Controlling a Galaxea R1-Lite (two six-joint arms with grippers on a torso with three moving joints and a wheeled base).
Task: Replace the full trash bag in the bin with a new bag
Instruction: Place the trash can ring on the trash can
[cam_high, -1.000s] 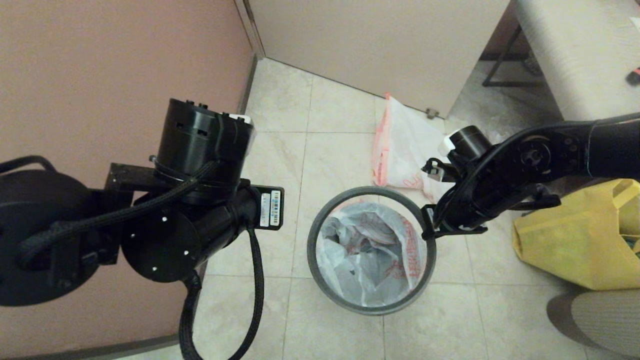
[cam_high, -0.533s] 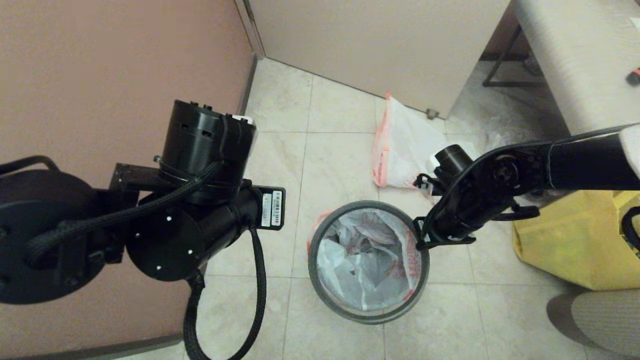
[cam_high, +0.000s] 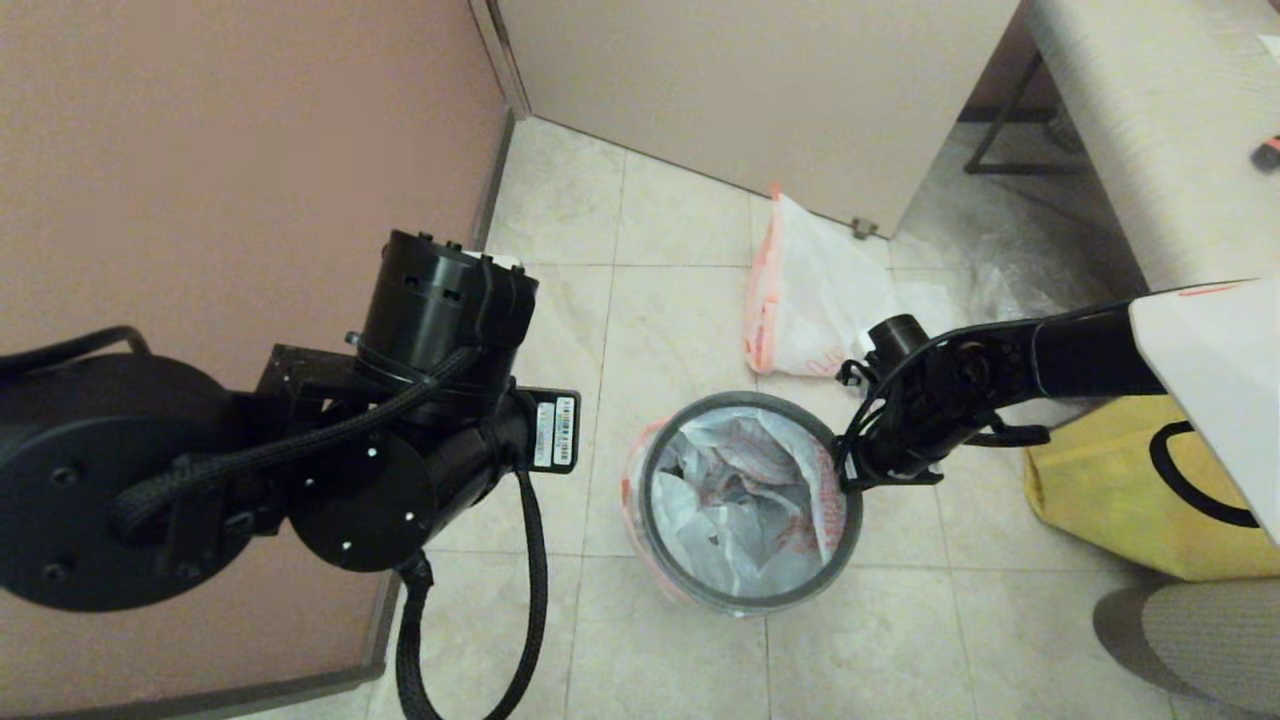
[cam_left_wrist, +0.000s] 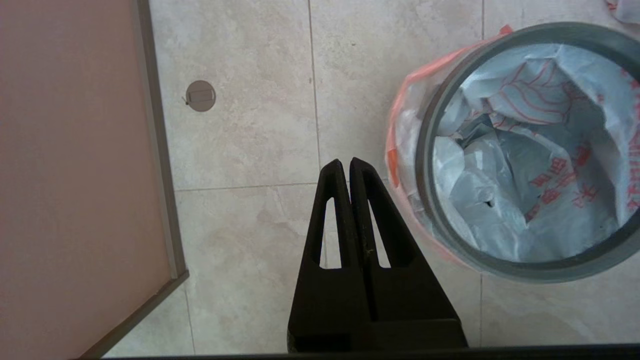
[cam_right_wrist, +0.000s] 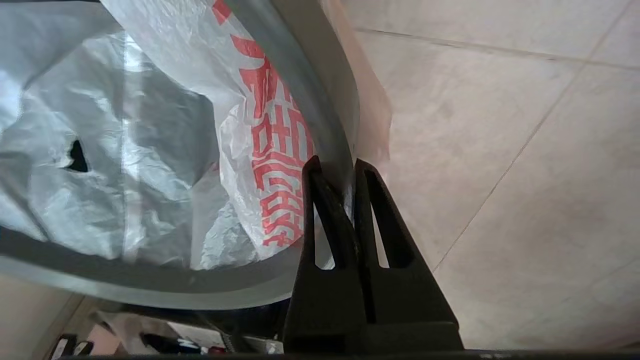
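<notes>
Your right gripper (cam_right_wrist: 334, 167) is pinched shut on the grey rim ring (cam_high: 845, 500) at the bin's (cam_high: 745, 600) right edge, bag (cam_high: 740, 500) inside. Left gripper (cam_left_wrist: 346, 165) hangs shut over tile left of it, so right's nearer.

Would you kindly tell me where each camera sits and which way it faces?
Head: high, looking down at the small round grey bin; both arms show.
Left wrist: behind the shut left gripper, over floor tiles beside the bin.
Right wrist: behind the right gripper, shut on the thin dark grey rim ring.
All share the white lining bag.
</notes>
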